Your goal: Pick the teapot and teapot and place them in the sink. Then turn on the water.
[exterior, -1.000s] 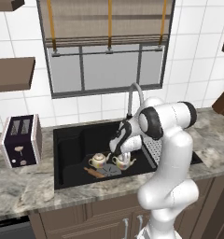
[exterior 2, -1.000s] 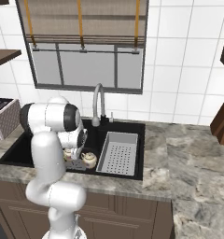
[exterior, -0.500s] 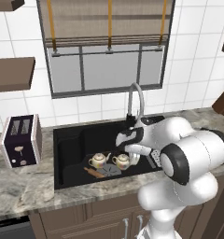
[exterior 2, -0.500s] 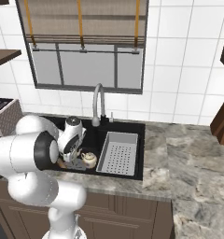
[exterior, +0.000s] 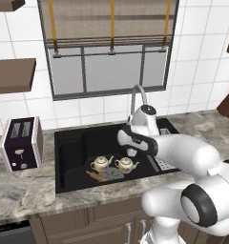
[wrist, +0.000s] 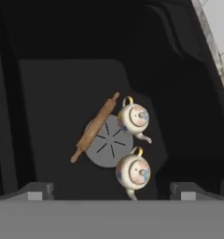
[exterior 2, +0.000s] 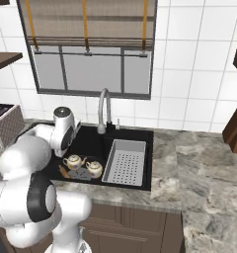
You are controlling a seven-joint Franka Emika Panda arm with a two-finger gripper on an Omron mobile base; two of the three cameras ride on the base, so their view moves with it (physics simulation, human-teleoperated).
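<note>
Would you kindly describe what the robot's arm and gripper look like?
The arm is made of glossy white rounded segments with dark joint rings and a round dark cap at one joint. The gripper ends in two small dark grey blocky finger tips. No cables are visible.

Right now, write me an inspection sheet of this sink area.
Surface: grey marble counter around the black sink.
Job's things: both teapots in the sink, upright, apart; left teapot, right teapot. Faucet shows no stream.
Clutter: rolling pin in the sink beside the round drain; toaster on the counter; perforated tray.
Hand: open, above the teapots, holding nothing.
Cables: nothing seen.
Surroundings: window with blind, tiled wall, wooden shelf.
</note>
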